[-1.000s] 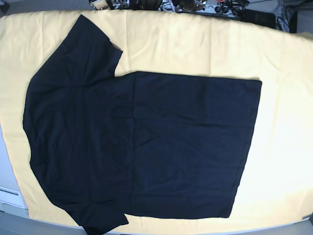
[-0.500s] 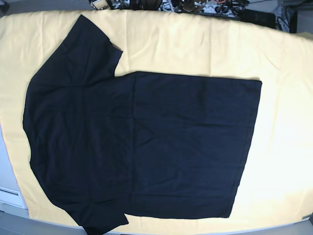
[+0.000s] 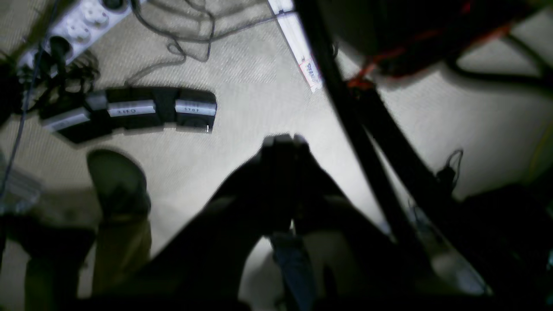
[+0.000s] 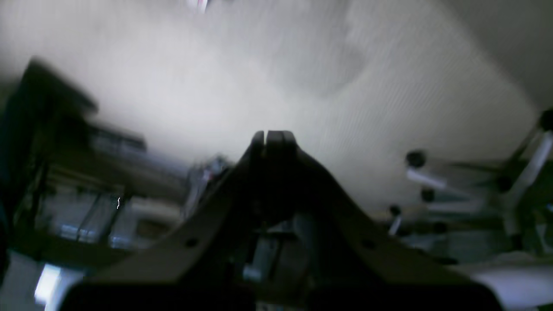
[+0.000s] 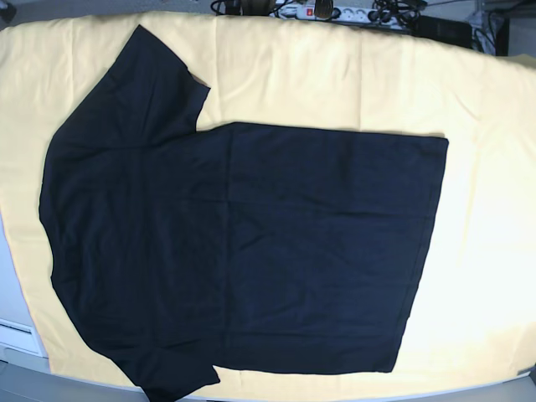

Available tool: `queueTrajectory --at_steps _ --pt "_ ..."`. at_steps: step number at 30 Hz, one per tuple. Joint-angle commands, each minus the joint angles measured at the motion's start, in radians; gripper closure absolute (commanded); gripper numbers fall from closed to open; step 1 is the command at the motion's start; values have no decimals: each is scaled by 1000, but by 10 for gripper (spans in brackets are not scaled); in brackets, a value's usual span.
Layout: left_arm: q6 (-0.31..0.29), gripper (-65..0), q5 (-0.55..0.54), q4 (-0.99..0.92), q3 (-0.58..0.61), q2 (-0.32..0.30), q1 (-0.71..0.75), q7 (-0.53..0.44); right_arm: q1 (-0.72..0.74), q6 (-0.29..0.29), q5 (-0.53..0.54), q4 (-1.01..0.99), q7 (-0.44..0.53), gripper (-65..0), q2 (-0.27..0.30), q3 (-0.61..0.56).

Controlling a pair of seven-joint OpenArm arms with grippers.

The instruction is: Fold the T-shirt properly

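Lying spread exactly as before, the T-shirt (image 5: 243, 251) is untouched; both arms' fingers (image 3: 283, 142) are pressed together.

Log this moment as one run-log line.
T-shirt: flat, unfolded on yellow cloth | left gripper: shut, off table | right gripper: shut, off table | fold: not started

This looks like a robotics lab or workroom. A bench draped in a pale yellow cloth (image 5: 486, 251) fills the base view, with a white power strip (image 5: 335, 12) and tangled cables along its far edge. The left wrist view shows carpeted floor (image 3: 259, 77), another power strip (image 3: 82, 21), loose cables and labelled black foot pedals (image 3: 129, 110).
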Motion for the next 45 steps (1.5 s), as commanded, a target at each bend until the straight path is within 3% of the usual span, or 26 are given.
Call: queueTrajectory --at_steps 1,7,13,20,23,30,36,41,45 --pt "-9 0 -27 48 1 -14 38 17 -36 5 6 45 -21 0 6 1" --pt "-61 0 -79 352 1 -161 207 61 -266 -10 8 329 -71 0 42 1" --pt "-61 0 -74 657 1 -357 396 64 -470 -29 93 666 -114 0 113 1" --pt "-60 0 -52 982 0 -537 599 106 -709 -74 77 1082 -115 0 177 1" --pt "-27 0 26 1106 0 -594 675 134 -799 -106 33 1233 -115 0 197 1" --pt "167 0 312 1337 -2 -690 784 188 -906 -243 -167 1492 -156 0 275 2" --pt "294 0 600 1419 -2 -692 807 266 -906 -317 -321 1583 -174 0 277 5" --pt "317 0 800 1492 -2 -692 807 328 -906 -383 -504 1642 -206 0 277 5" --pt "396 0 942 1500 -5 -692 807 356 -906 -428 -610 1642 -211 0 277 5"
